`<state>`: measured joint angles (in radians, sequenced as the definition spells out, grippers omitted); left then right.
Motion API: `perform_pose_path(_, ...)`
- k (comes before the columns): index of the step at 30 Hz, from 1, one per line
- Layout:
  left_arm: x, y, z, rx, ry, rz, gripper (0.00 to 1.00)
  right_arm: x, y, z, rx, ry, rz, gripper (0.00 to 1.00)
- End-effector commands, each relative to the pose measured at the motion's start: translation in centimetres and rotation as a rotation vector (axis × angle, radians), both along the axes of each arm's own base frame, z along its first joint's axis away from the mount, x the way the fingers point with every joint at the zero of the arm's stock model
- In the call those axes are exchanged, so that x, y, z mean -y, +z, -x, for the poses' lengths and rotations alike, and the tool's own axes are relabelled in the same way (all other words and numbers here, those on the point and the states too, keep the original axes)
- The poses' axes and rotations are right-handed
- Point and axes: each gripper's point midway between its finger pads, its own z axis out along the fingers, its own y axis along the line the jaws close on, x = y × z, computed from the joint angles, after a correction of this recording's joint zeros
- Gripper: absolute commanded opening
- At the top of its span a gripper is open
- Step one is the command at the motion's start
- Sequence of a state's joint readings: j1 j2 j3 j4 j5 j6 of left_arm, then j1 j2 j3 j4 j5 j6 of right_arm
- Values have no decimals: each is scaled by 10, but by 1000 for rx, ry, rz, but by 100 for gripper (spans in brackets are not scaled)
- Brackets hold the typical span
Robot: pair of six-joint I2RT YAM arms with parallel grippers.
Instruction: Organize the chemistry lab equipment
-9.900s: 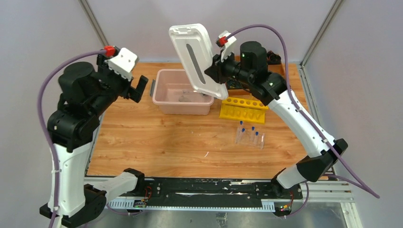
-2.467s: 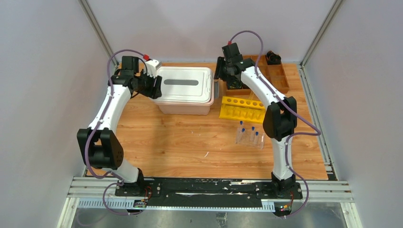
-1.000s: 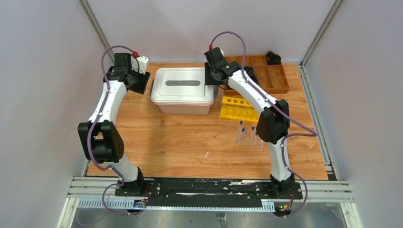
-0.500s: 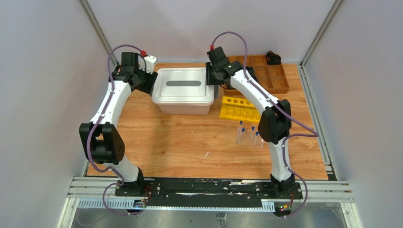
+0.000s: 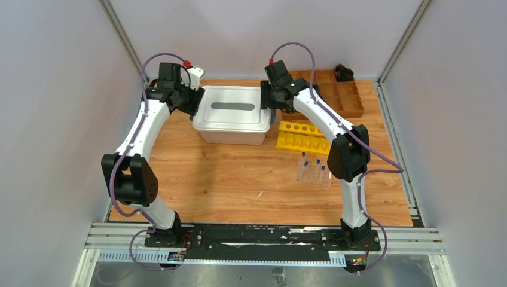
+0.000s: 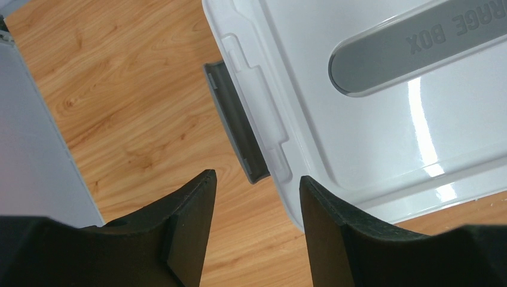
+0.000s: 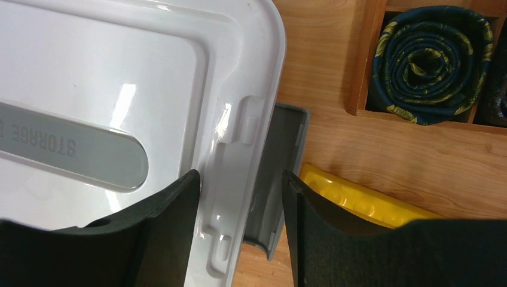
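Note:
A clear tube rack (image 5: 314, 171) with blue-capped tubes stands on the table right of centre. The storage box (image 5: 232, 128) has its white lid (image 5: 232, 107) lying on it. My left gripper (image 5: 192, 103) is open above the box's left end; in the left wrist view (image 6: 256, 180) it hovers by the grey latch (image 6: 239, 128) and the lid (image 6: 370, 89). My right gripper (image 5: 269, 106) is open at the box's right end; in the right wrist view (image 7: 239, 177) its jaws straddle the lid edge (image 7: 239, 143) and the grey latch (image 7: 284, 161). The funnel, jar and triangle are out of view.
A yellow rack (image 5: 305, 137) lies right of the box and shows under my right gripper (image 7: 359, 200). A wooden compartment tray (image 5: 338, 92) at the back right holds dark coiled bundles (image 7: 430, 60). A small white scrap (image 5: 260, 194) lies on the table.
The lid my right gripper held up ten seconds ago now lies on the box. In the last second my left gripper moved right to the box's left end; my right gripper shifted slightly.

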<state>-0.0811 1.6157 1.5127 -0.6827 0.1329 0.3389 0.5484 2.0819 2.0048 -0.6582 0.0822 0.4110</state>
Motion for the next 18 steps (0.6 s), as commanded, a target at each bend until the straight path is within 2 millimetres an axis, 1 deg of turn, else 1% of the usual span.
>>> perform_pose_path(1, -3, 8, -13, 26, 31, -7, 62, 17, -5, 14, -80, 20, 56, 59)
perform_pose_path(3, -3, 11, -14, 17, 43, 16, 70, 17, 14, 14, -54, 33, 23, 64)
perform_pose_path(6, -6, 16, -16, 15, 74, 94, 84, 18, 44, 17, -28, 34, -86, 78)
perform_pose_path(8, -7, 20, -15, 13, 80, 160, 90, 20, 53, 20, -20, 30, -186, 88)
perform_pose_path(9, -5, 21, -14, 11, 76, 182, 92, 20, 53, 20, -16, 29, -244, 93)
perform_pose_path(10, -3, 20, -13, 9, 65, 190, 92, 18, 55, 21, -6, 39, -305, 95)
perform_pose_path(14, 2, 15, -9, -8, 38, 208, 90, 13, 45, 25, -20, 58, -472, 97)
perform_pose_path(18, -1, 7, -6, -28, 44, 192, 89, 4, 34, 24, -48, 82, -545, 98)
